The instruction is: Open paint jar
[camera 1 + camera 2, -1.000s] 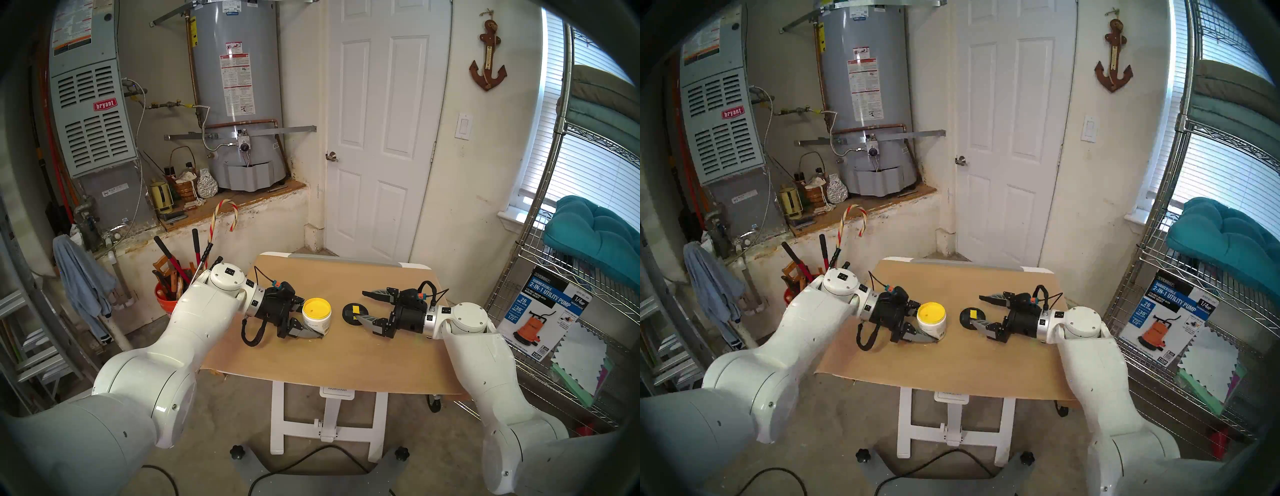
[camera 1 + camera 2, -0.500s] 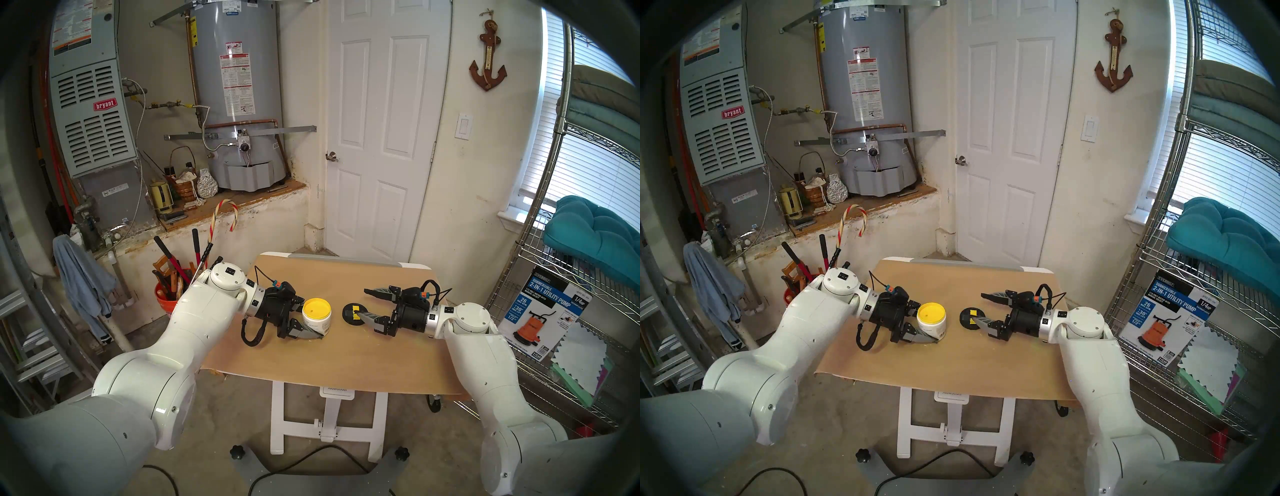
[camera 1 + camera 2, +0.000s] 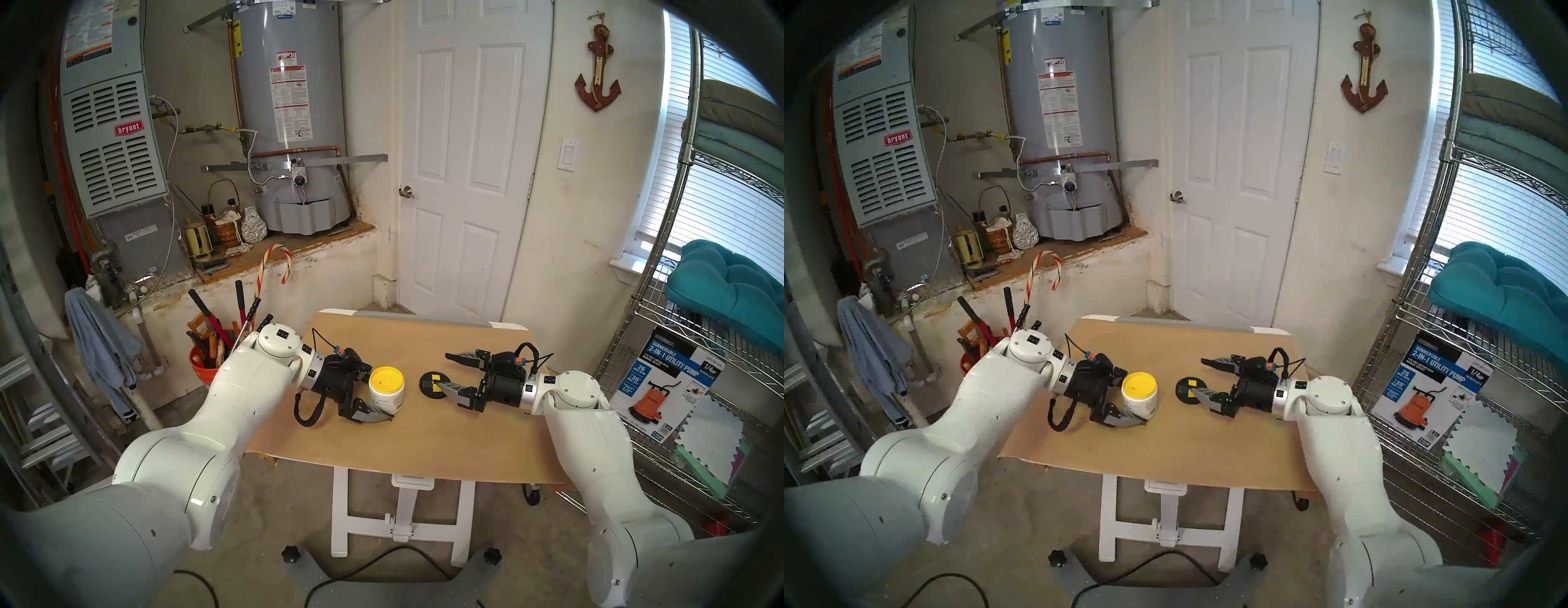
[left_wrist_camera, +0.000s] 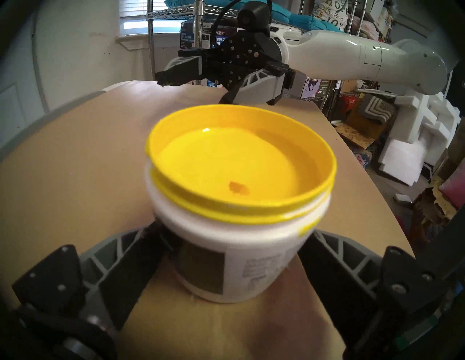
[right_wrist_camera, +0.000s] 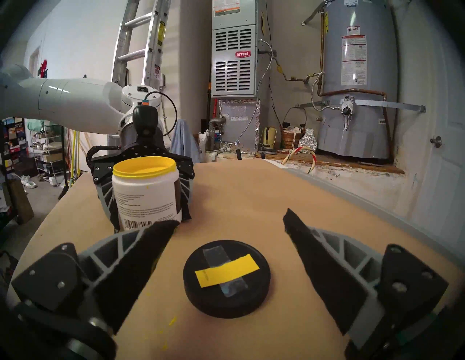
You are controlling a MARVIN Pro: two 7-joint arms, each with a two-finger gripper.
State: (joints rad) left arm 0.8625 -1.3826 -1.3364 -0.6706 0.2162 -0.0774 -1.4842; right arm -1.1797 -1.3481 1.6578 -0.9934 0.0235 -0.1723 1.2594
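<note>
The white paint jar [image 3: 386, 388] stands open on the brown table [image 3: 403, 446], with yellow paint showing to its rim [image 4: 226, 163]. My left gripper [image 3: 384, 398] straddles the jar's lower body. Its near finger [image 3: 375, 417] stands slightly off the jar wall and the far finger is hidden behind the jar. The jar is blurred in the left wrist view. The black lid [image 3: 426, 384] with its yellow tape strip lies flat on the table to the jar's right [image 5: 226, 276]. My right gripper [image 3: 442, 370] is open and empty, hovering just above the lid, one finger on either side.
An orange tool bucket [image 3: 203, 373] stands on the floor off the table's left edge. A wire shelf [image 3: 721, 322] with a pump box [image 3: 666, 382] is to the right. Small yellow paint flecks [image 5: 172, 320] lie on the table near the lid.
The left gripper's near finger has swung outward away from the jar, and the jar shifted slightly left. The right gripper rose a little off the lid, then held still.
</note>
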